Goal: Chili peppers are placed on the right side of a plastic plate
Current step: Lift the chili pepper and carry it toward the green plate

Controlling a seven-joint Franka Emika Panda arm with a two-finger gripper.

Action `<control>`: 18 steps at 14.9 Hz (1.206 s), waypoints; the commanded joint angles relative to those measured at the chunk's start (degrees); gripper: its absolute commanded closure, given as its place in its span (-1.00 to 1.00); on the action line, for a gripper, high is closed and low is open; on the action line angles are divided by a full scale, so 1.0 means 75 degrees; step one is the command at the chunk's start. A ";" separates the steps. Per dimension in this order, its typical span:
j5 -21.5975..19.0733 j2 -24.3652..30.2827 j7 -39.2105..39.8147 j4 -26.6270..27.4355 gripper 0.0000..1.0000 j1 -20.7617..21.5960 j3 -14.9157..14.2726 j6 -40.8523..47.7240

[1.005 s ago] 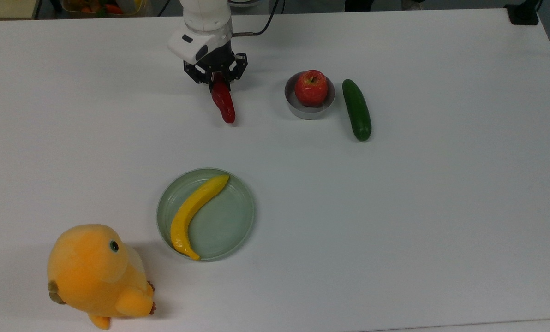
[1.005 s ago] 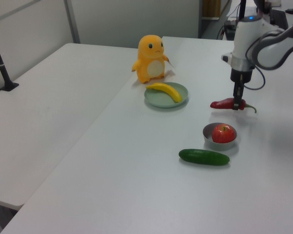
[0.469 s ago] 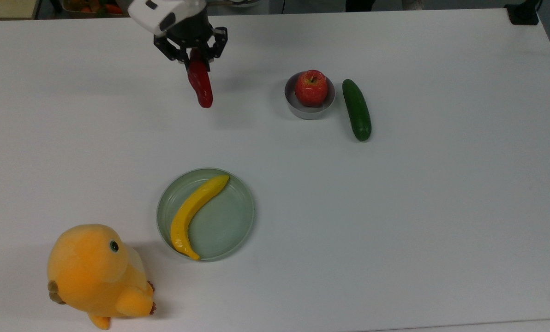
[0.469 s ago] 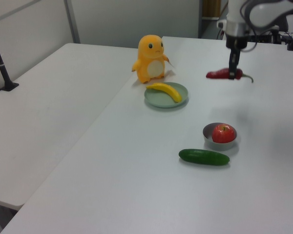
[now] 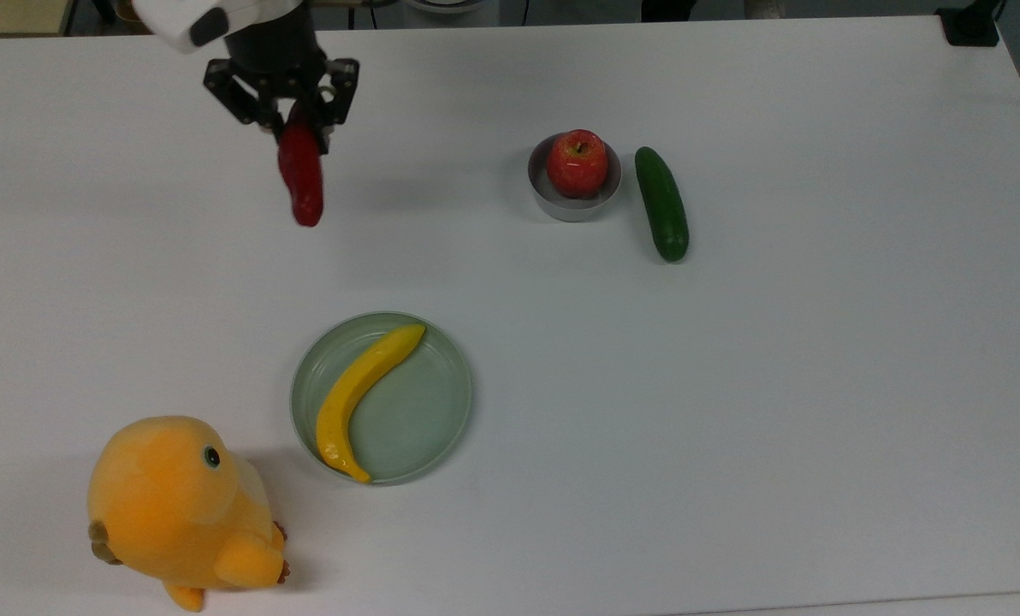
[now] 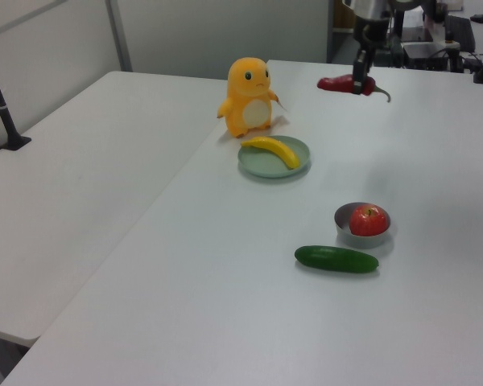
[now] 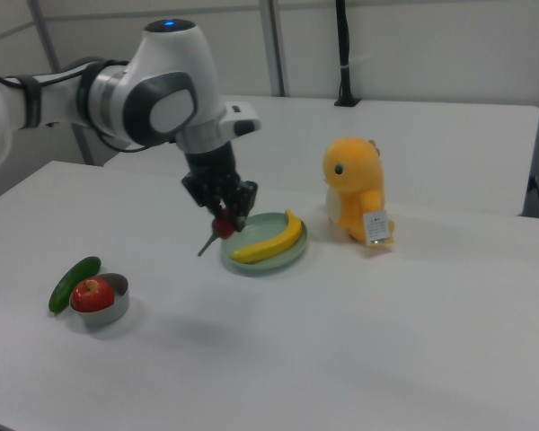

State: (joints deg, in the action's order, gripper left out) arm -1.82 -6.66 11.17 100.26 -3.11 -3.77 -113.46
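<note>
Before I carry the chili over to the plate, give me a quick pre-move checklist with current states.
1. Grip: gripper shut on the chili near its stem end: ok.
2. Chili lifted off the table: ok.
3. Plate: bare area on the top view's right of the banana: ok.
4. Plush toy stands apart from the plate: ok.
5. Apple bowl and cucumber away from the plate: ok.
6. Grip firmness: cannot tell.
</note>
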 commanded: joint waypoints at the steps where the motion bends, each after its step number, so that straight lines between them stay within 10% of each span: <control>1: -0.0249 -0.1148 0.0792 -0.1401 0.46 -0.0381 -0.0048 0.0175; 18: -0.0484 -0.3962 0.1768 -0.2071 0.46 -0.0535 0.0022 -0.3948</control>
State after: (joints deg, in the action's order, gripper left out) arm -3.95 -33.75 23.06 86.24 -8.34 -3.46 -139.81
